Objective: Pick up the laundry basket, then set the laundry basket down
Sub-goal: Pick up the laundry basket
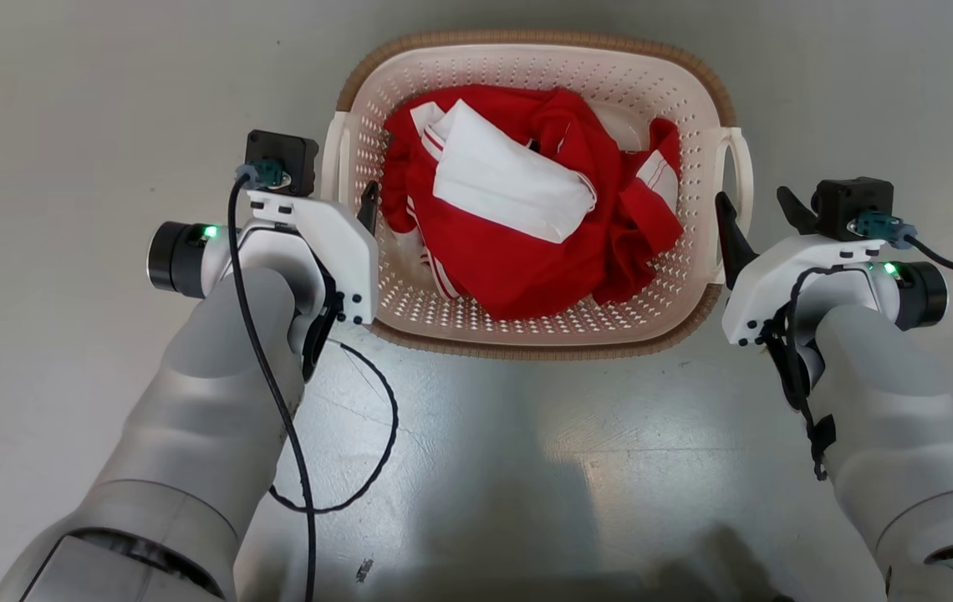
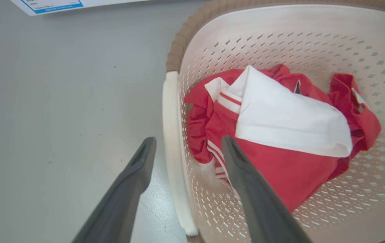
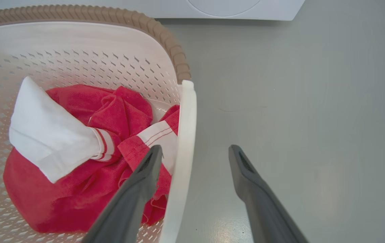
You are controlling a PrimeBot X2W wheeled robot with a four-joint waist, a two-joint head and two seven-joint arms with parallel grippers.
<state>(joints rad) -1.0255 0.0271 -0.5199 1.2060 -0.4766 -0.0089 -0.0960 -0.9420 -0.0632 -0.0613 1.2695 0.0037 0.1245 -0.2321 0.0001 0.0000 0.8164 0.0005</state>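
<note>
The laundry basket (image 1: pixel 527 58), cream and perforated with a brown woven-look rim, stands on the grey floor ahead of me, holding a red garment (image 1: pixel 527 259) and a white cloth (image 1: pixel 510 180). My left gripper (image 1: pixel 344 202) is open astride the basket's left loop handle (image 1: pixel 332 167). In the left wrist view one finger (image 2: pixel 138 168) is outside that handle (image 2: pixel 172 135) and the other is inside over the clothes. My right gripper (image 1: pixel 756 211) is open astride the right handle (image 1: pixel 741 159). In the right wrist view that handle (image 3: pixel 185 135) runs between the fingers (image 3: pixel 246 175).
A white washer front (image 3: pixel 226 6) lies beyond the basket. A blue label (image 2: pixel 50 5) is on the left end of the washer front. A black cable loop (image 1: pixel 384 418) hangs by my left forearm. Bare grey floor surrounds the basket.
</note>
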